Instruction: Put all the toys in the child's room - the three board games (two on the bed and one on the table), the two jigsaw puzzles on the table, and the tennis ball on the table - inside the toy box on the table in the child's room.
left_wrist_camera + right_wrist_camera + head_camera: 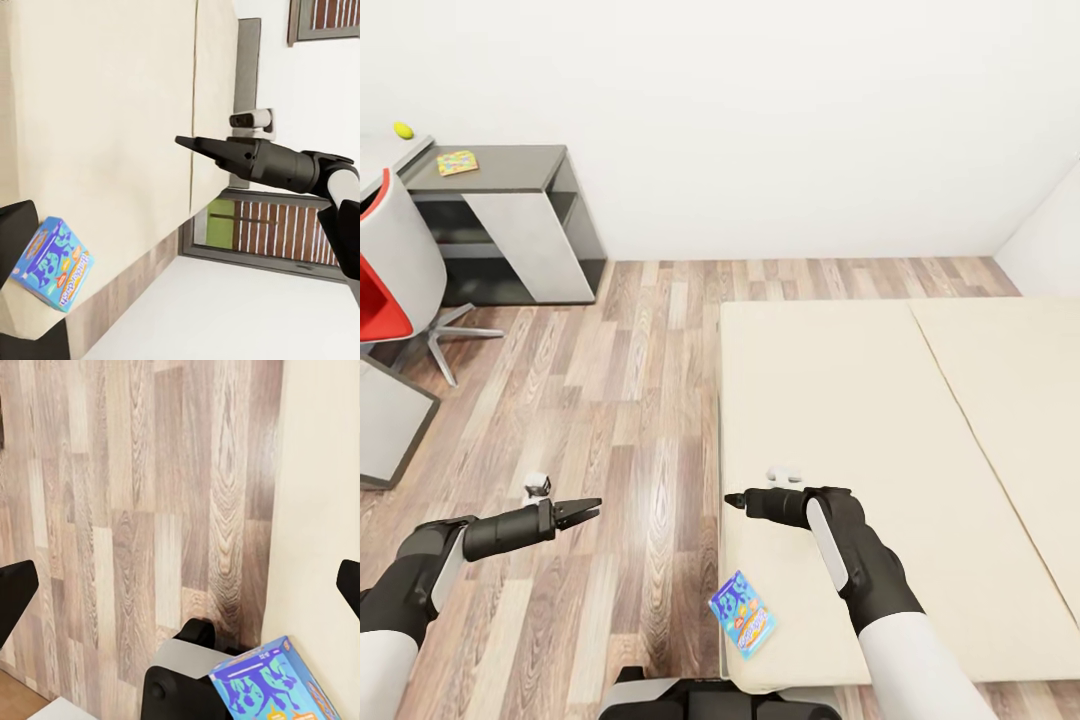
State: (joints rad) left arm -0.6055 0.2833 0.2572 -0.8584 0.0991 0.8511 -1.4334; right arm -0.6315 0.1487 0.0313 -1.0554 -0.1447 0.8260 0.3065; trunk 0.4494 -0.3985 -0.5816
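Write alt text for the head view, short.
A blue board game box lies at the near corner of a beige bed, just below the right gripper; the left gripper hovers over wood floor. At far left, a grey desk holds a yellow-green game box and tennis ball.

The room is floored in wood-grain planks (620,400) and closed by plain white walls (760,110). A red-and-grey swivel chair (390,280) is seen at the left. A window with brick beyond (262,232) is seen in the left wrist view.
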